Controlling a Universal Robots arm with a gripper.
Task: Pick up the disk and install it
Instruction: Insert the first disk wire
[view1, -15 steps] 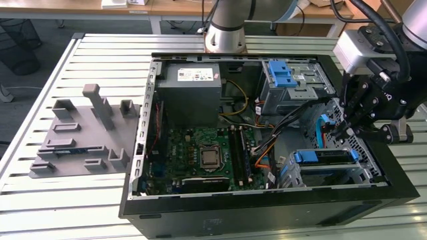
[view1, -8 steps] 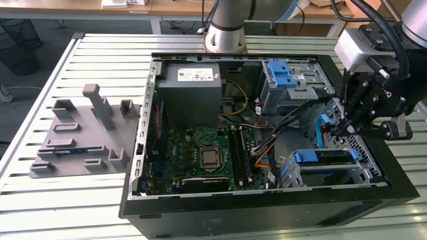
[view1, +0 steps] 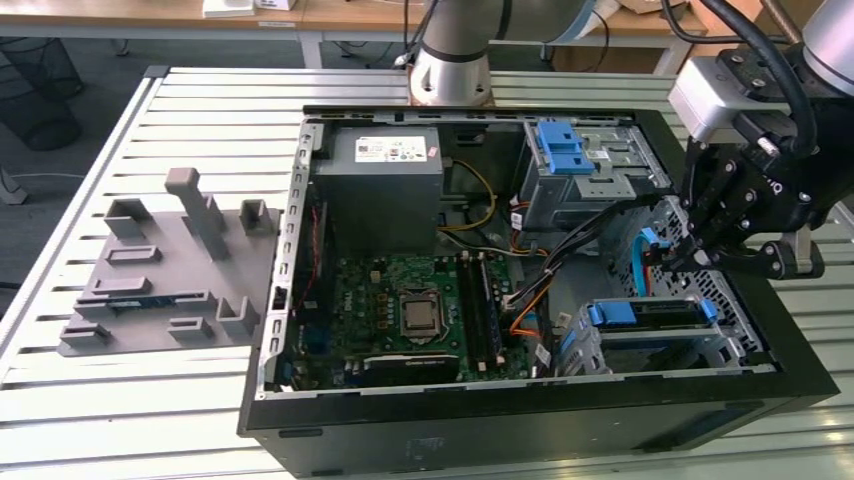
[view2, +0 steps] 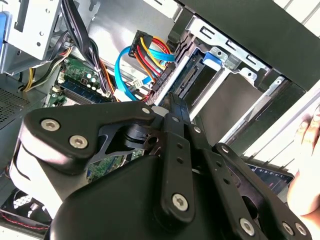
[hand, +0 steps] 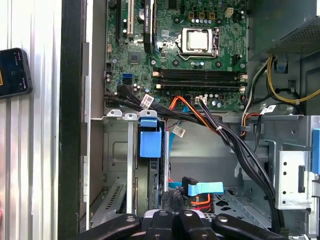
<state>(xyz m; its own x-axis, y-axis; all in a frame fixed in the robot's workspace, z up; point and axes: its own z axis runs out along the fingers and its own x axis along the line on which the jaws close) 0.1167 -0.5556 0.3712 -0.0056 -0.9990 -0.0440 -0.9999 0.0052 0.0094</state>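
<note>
The big black computer case (view1: 534, 420) lay open on the table (view1: 160, 400). In the exterior view the disk (view1: 650, 314) sat in a metal slot inside the case, at about 4 o'clock from the middle, with its blue frame showing. The gripper (view1: 705, 258) hung just above it, at about 1 o'clock from the disk, near the blue cable (view1: 650, 250). The gripper was closed. It was not holding the disk.

Matt black plastic was seen on the gripper (view1: 731, 262); beside it, bare metal on the drive cage (view1: 731, 335).
</note>
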